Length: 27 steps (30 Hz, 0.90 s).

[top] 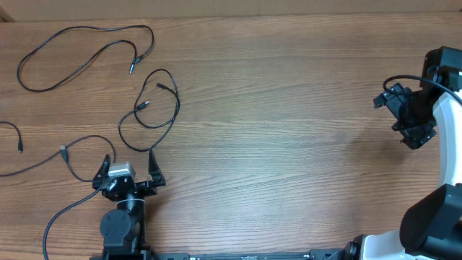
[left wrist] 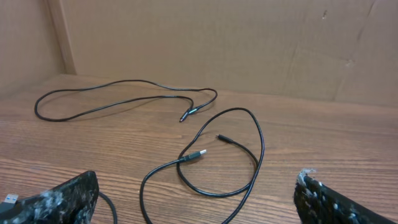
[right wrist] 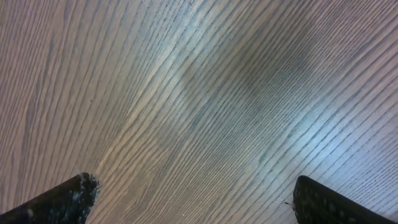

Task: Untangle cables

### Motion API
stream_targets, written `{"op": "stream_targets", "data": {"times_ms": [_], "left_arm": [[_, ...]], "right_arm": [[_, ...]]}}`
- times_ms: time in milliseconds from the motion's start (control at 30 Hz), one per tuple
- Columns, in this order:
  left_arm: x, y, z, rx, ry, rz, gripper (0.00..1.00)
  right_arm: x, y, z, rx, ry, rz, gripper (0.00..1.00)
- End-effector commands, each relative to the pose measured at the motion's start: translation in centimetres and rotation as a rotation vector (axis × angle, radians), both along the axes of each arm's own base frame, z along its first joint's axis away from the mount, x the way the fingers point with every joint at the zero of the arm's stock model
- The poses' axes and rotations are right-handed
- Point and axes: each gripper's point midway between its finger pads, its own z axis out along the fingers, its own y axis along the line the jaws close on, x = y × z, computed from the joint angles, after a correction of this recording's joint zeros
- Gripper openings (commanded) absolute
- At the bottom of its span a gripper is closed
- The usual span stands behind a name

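Note:
Several thin black cables lie spread out on the left half of the wooden table. One long cable (top: 79,47) loops at the far left; it also shows in the left wrist view (left wrist: 124,99). A shorter cable (top: 170,108) forms a loop just beyond my left gripper (top: 128,160), with both plugs inside the loop (left wrist: 252,143). Two more cables (top: 72,155) run off the left edge. My left gripper (left wrist: 199,208) is open and empty, and the loop's tail runs just beyond its fingers. My right gripper (top: 401,117) is open and empty at the far right, over bare wood (right wrist: 196,199).
The wooden table (top: 289,108) spans the view. A brown cardboard wall (left wrist: 217,37) stands behind the table's far edge. A short cable end (top: 17,141) lies at the left edge. The right arm's own thick wires (top: 404,79) hang near its wrist.

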Motion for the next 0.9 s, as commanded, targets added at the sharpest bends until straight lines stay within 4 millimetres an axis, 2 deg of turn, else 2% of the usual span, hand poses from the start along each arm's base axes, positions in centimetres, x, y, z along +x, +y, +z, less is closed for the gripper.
{"op": "stream_targets", "data": {"times_ms": [0, 200, 867], "left_arm": [[-0.03, 0.11, -0.10, 0.045, 0.003, 0.001, 1.00], [-0.03, 0.11, -0.11, 0.099, 0.011, -0.003, 1.00], [-0.02, 0.09, -0.08, 0.096, 0.009, -0.003, 1.00]], "right_arm": [[0.54, -0.27, 0.60, -0.015, -0.019, -0.002, 1.00], [0.54, -0.27, 0.60, -0.015, -0.019, -0.002, 1.00], [0.54, -0.27, 0.60, -0.015, -0.019, -0.002, 1.00]]}}
